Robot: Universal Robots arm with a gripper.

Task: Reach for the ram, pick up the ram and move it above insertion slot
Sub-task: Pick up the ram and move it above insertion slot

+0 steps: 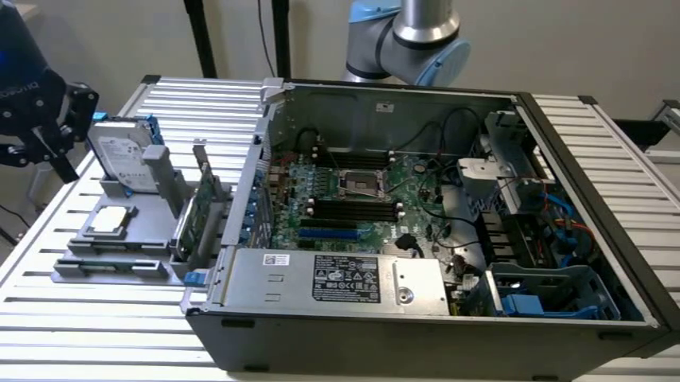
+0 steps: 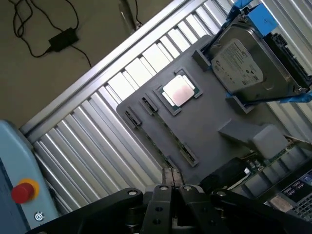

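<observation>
The slatted tabletop (image 1: 64, 318) carried a grey fixture (image 1: 149, 232). The ram (image 1: 115, 265) lay along its 6 o'clock edge in the exterior view. The jaws hung over the fixture, fully closed and empty. Recommended: part them, align squarely across the stick's thin faces.

Ram look: a long, narrow green stick is seen, the ram (image 1: 115, 265), with only its thin side shown.
Ram pose: it is laid level and lengthwise in the front groove of the gray holder (image 1: 146, 237).
Ram place: it is found on the exterior view's left, well apart from the open computer case (image 1: 425, 338).
Insertion slot: long black parallel slots (image 1: 353, 208) are set in the green motherboard (image 1: 416, 185) inside the case; the intended one cannot be told.
</observation>
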